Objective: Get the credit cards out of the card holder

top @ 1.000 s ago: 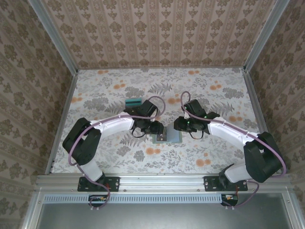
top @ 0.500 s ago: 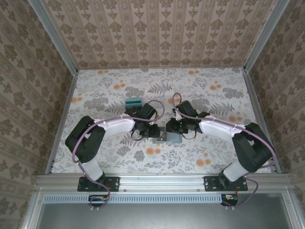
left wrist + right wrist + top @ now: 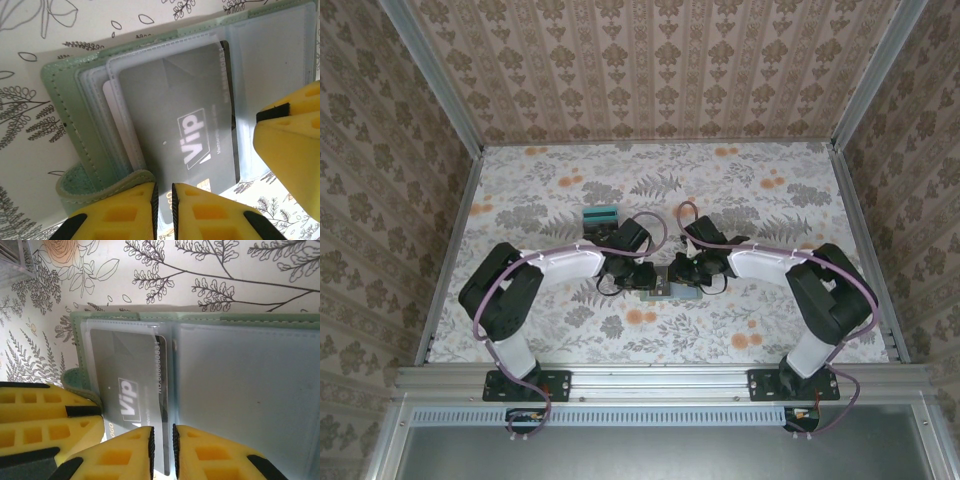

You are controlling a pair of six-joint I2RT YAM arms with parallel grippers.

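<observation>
Right now I am working the open card holder (image 3: pixel 60 100), which is lying at mid-table with both grippers meeting over it. The left gripper (image 3: pixel 162 197) is hovering just over the holder's near edge. Both fingers are sitting above the holder by its tab, with the jaws almost together. The right gripper (image 3: pixel 162 445) is hovering over the same edge closer to the fold. Its jaws are likewise only slightly open above the clear sleeve, where the dark-band end of the grey Vip card (image 3: pixel 125 390) is sitting. I cannot tell whether the card itself will be in the pinch or only the plastic.

To do this step well, I am judging that the left should be anchoring cover and sleeves flat. The right should be catching the card alone and drawing it slowly, straight toward the pocket's open side. If the soft holder is lifting or folding along with it, re-gripping is looking wiser than tugging.

As for contents, the top sleeve is holding the Vip card, and a white card (image 3: pixel 112 115) is peeking from a sleeve beneath. The blue-grey panel across the fold is looking empty. A teal stack of cards (image 3: pixel 600 214) is lying on the floral table (image 3: pixel 750 190), well apart from the holder.
</observation>
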